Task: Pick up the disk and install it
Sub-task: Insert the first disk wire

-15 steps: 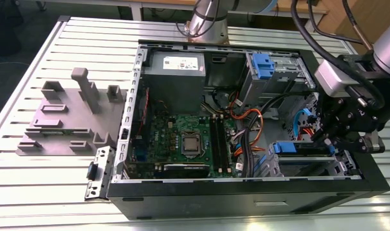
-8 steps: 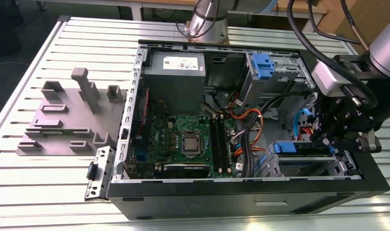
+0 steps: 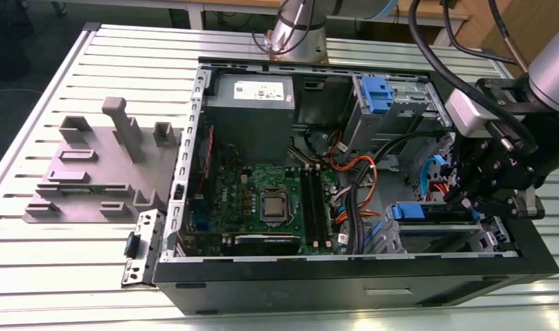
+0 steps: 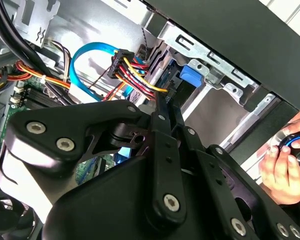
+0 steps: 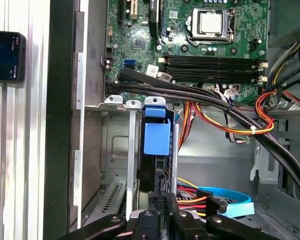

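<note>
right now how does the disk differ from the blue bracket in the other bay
The disk sits beside the gripper; the bracket sits well away from it. In the exterior view the disk's tab looks squat, the bracket tall. Both show blue plastic.

We see the disk (image 5: pixel 156 137) framed in bright blue against a bare grey metal bay (image 5: pixel 115 150). The motherboard (image 3: pixel 247 186) is green with black slots, and the power supply (image 3: pixel 252 107) is grey with a white label. The wire bundle (image 4: pixel 132 67) runs red, yellow, orange and black, and the flat cable (image 4: pixel 80 62) is light blue. The gripper (image 4: pixel 160 112) and the case (image 3: pixel 353 283) are black. The table (image 3: pixel 59 276) is ribbed silver, and the fixture (image 3: pixel 86 172) is plain grey.
</note>
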Controlling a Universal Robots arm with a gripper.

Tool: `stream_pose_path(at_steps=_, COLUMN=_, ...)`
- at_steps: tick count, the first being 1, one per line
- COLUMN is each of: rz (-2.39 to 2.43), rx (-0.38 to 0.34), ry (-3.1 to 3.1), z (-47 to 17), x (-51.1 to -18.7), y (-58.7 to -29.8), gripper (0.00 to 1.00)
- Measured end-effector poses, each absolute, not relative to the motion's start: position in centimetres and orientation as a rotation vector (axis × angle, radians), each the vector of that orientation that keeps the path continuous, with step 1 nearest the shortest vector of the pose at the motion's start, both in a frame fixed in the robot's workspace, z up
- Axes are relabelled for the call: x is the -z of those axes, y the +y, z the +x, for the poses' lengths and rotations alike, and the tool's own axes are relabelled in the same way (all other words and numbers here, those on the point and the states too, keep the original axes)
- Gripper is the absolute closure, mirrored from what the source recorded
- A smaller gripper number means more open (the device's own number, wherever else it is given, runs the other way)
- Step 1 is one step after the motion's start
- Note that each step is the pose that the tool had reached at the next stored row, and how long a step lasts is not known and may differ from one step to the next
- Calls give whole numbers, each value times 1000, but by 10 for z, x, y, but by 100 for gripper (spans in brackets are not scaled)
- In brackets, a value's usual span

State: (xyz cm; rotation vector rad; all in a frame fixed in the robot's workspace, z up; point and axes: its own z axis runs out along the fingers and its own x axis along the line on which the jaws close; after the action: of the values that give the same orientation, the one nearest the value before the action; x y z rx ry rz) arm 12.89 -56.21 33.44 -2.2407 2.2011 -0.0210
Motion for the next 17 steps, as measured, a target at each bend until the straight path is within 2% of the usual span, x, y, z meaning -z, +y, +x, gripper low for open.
stream_pose_path(at_steps=17, rz=-2248, rx=23, ry=2192, z=129, x=-334, y=-562, gripper=83)
